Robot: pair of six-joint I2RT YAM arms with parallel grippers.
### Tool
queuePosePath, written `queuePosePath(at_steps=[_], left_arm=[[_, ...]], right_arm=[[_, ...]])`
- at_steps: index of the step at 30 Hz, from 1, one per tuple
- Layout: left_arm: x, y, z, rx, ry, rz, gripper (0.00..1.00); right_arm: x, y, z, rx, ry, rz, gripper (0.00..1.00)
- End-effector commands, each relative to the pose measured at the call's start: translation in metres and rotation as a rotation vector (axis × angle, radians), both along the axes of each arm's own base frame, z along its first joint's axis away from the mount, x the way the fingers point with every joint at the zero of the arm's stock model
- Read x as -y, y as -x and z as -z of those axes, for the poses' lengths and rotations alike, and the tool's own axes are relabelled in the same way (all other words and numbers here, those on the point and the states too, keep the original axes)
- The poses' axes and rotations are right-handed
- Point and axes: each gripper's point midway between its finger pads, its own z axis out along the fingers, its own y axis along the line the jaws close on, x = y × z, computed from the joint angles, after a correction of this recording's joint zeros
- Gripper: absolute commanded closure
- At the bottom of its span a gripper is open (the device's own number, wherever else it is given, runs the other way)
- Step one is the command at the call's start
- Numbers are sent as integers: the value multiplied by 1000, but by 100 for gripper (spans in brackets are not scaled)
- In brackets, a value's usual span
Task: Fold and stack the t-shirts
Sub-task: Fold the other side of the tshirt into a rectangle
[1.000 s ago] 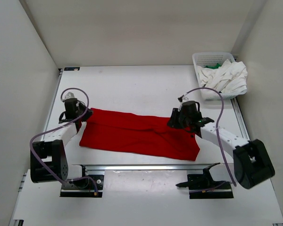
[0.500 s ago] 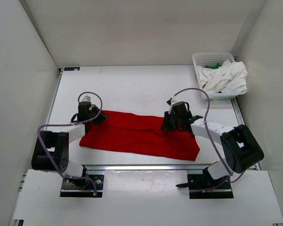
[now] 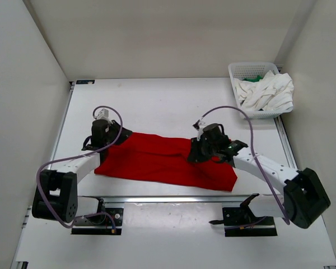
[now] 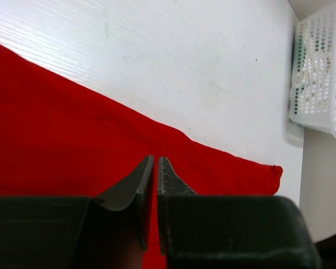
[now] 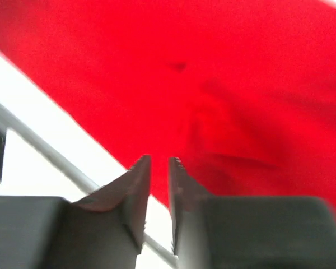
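Note:
The red t-shirt (image 3: 157,162) lies flat as a long folded strip across the near middle of the table; it also shows in the left wrist view (image 4: 56,140) and the right wrist view (image 5: 241,73). My left gripper (image 3: 121,136) is low over its far left corner, jaws together with nothing between them (image 4: 157,158). My right gripper (image 3: 193,154) hovers over the strip's right-middle, jaws a narrow slit apart and empty (image 5: 158,158). The white t-shirt (image 3: 266,92) is bunched in the basket, and a bit of the green t-shirt (image 3: 259,78) shows behind it.
The white mesh basket (image 3: 247,68) stands at the far right corner and also shows in the left wrist view (image 4: 316,67). An aluminium rail (image 3: 173,199) runs along the near table edge just below the red shirt. White walls enclose the table on three sides.
My left gripper has moved right from the shirt's left edge onto its far left corner. My right gripper has shifted left and nearer over the strip. The red shirt's shape is much the same.

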Motion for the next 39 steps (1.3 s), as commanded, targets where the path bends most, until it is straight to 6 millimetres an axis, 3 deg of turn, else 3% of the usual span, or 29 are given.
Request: queuePosePath(at_steps=[1, 5, 9, 15, 26, 32, 39], left_arm=[[16, 8, -15, 57, -2, 57, 81], [23, 20, -2, 38, -16, 85, 81], [26, 26, 3, 32, -15, 99, 81], [23, 36, 13, 10, -11, 99, 81], [20, 31, 5, 33, 3, 90, 81], [24, 33, 6, 32, 3, 102, 82], [26, 32, 1, 35, 22, 110, 81]], right_arm=[[19, -28, -20, 90, 21, 83, 79], [27, -38, 2, 117, 152, 65, 77], [22, -44, 8, 98, 160, 43, 71], [13, -33, 20, 91, 229, -23, 70], [21, -26, 38, 69, 344, -18, 71], [15, -27, 38, 59, 331, -14, 100], [-22, -9, 6, 19, 191, -90, 100]])
